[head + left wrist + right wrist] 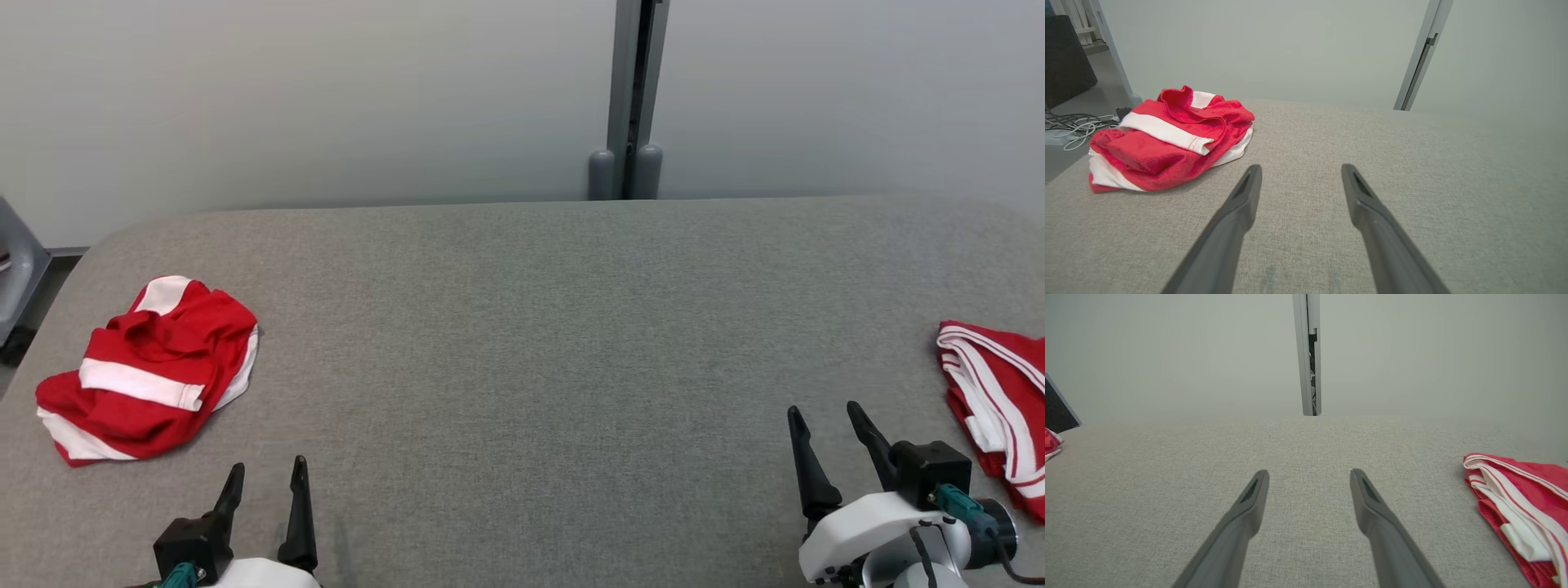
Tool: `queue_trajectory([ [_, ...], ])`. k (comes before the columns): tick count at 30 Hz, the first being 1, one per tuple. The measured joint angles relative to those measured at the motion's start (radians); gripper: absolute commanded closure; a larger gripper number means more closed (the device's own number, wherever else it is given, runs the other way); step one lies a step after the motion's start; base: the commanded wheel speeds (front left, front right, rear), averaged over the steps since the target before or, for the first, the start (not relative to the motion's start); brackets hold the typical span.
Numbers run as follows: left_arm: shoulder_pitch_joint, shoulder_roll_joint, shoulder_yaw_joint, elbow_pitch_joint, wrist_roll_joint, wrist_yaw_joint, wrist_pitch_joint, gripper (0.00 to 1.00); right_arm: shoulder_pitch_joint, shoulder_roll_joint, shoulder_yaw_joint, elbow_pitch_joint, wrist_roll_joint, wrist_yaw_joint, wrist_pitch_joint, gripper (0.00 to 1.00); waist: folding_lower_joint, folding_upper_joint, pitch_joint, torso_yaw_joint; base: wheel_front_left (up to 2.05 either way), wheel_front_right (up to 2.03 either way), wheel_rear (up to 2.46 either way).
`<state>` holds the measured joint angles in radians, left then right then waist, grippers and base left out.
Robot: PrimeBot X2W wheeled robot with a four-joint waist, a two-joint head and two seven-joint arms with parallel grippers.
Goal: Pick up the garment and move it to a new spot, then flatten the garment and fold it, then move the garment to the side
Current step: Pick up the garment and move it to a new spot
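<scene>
While both arms sit low at the near edge of a wide worktop (522, 327) covered in grey woven fabric, two red and white garments lie at its opposite ends.

The crumpled garment (151, 371) is a loose heap of red mesh cloth with broad white bands, lying close to the left edge of the worktop, about midway between the near and far edges. In the left wrist view the same heap (1167, 143) rises in soft folds, with a red hem curled up on top.

The left gripper (268, 464) is at the near edge, near that heap but apart from it. Its two dark fingers (1237, 220) stand well apart with nothing between them, above bare grey fabric.

The right gripper (823, 408) is at the near edge towards the right corner. Its fingers (1392, 539) are likewise spread wide and hold nothing.

A striped garment (1000, 400), red with narrow white stripes, lies at the right edge and runs out of the head view. It is near the right gripper without touching it, and looks flatter than the heap (1523, 510).

Beyond the far edge stands a pale wall (326, 98) with a grey upright post (629, 98).
</scene>
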<state>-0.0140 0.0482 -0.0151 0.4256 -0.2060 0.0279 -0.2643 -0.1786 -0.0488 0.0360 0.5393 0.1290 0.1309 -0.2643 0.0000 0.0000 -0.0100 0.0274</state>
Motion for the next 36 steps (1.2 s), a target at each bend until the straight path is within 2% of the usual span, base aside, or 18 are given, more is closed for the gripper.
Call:
queue_trajectory([
  [6, -0.015, 0.0, 0.018, -0.003, 0.0, 0.007, 0.0, 0.0, -0.001, 0.0, 0.014, -0.002, 0.014, 0.0, 0.0, 0.0, 0.0, 0.0, 0.014, 0.072, 0.0, 0.0, 0.0],
  [27, -0.014, 0.001, 0.124, 0.003, 0.02, 0.002, 0.0, 0.0, -0.027, 0.001, 0.053, -0.012, 0.029, 0.0, 0.0, 0.0, 0.0, 0.0, 0.063, 0.405, 0.0, 0.0, 0.0],
  [31, -0.014, 0.001, 0.138, 0.007, 0.02, -0.003, 0.0, 0.0, -0.036, 0.002, 0.062, -0.012, 0.028, 0.0, 0.0, 0.0, 0.0, 0.0, 0.071, 0.433, 0.0, 0.0, 0.0],
  [36, -0.013, 0.001, 0.149, 0.023, 0.01, -0.003, 0.0, 0.0, -0.042, 0.002, 0.08, -0.011, 0.028, 0.0, 0.0, 0.0, 0.0, 0.0, 0.077, 0.418, 0.0, 0.0, 0.0],
])
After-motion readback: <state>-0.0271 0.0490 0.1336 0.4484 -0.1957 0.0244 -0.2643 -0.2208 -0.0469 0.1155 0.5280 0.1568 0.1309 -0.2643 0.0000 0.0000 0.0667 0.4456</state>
